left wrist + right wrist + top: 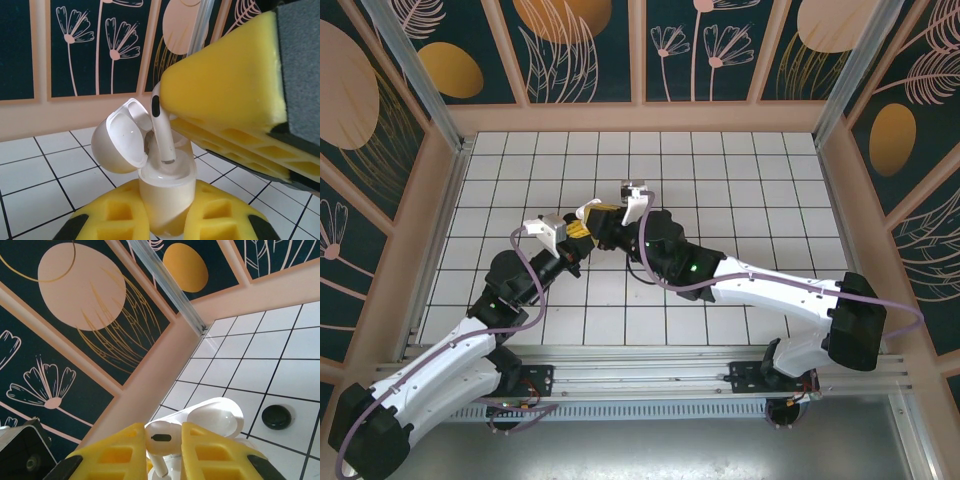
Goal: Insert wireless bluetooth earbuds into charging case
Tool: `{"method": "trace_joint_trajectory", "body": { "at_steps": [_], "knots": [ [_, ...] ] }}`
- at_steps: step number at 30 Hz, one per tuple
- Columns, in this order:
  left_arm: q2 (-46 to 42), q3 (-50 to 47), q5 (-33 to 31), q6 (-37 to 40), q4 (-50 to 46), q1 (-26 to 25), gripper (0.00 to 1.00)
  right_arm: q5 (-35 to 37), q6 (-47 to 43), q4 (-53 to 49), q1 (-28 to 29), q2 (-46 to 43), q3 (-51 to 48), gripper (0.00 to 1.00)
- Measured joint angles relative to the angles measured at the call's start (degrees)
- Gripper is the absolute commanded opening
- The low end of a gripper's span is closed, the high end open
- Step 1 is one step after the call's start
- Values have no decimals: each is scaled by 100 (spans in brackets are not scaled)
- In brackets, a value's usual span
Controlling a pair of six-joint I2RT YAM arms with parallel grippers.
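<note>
Above the middle of the tiled tabletop (720, 170), well clear of all four edges, two robot arms meet over a white charging case (167, 192). The left gripper (167, 222) is closed on the case's lower body and holds it upright off the tiles. In the left wrist view its hinged lid (120, 137) is flipped open to the left.

The right gripper (165, 450) is clamped on the bulbous head of a white earbud (161, 437), a yellow pad (225, 80) on each side, leaving the stem free. The stem's tip is just above the case's mouth, leaning slightly, with the head well above the rim, so the earbud is not yet seated. Whether the second socket is filled cannot be told.

A small black rounded piece (276, 416) lies on a bare tile near the case but apart from it.

The earbud appears light, hard and glossy, and likely to slip or twist between the pads. The head is the sensible place to hold it, since the stem must slide in unobstructed. The case looks equally smooth and light. A grip low on its body keeps the mouth clear, and the thin lid hinge seems the part most at risk from a knock.
</note>
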Motion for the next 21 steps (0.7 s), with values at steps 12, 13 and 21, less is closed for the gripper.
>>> {"method": "trace_joint_trajectory", "body": {
  "at_steps": [12, 13, 21],
  "knots": [
    [-101, -11, -42, 0, -98, 0, 0, 31, 9, -11, 142, 20, 13, 15],
    [-103, -11, -42, 0, -103, 0, 0, 33, 17, -17, 155, 20, 13, 16],
    [-133, -11, -39, -2, -219, 0, 0, 223, 37, -122, 214, 17, 13, 16]
  ]
}}
